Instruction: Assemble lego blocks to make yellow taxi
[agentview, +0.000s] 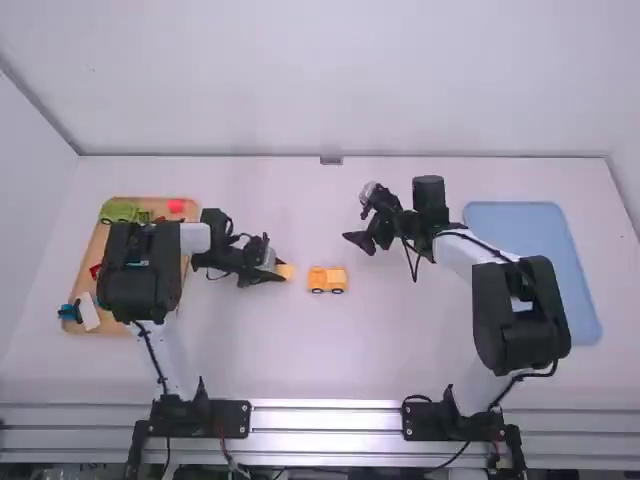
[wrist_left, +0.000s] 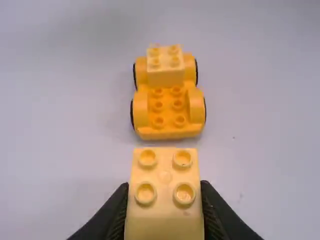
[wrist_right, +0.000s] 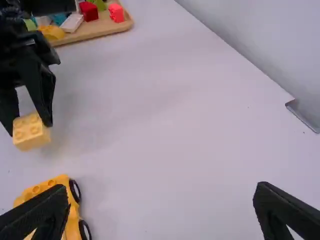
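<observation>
My left gripper (agentview: 277, 272) is just left of the yellow car base (agentview: 327, 280) and shut on a light yellow brick (agentview: 285, 271). In the left wrist view, the left gripper (wrist_left: 164, 215) pinches that brick (wrist_left: 165, 172) by its sides, studs up. Beyond it stands the wheeled car base (wrist_left: 167, 131), a pale yellow brick (wrist_left: 165, 75) on its far end and bare studs on the near end. The right gripper (agentview: 364, 241) is above the table, up and right of the car; in the right wrist view the right gripper (wrist_right: 162, 205) stands open with nothing between its fingers.
At the left, partly under the left arm, lies a wooden tray (agentview: 100, 240) with a green vehicle (agentview: 122, 210), a red block (agentview: 176, 206) and other pieces. A blue tray (agentview: 530, 235) lies at the right, beside the right arm.
</observation>
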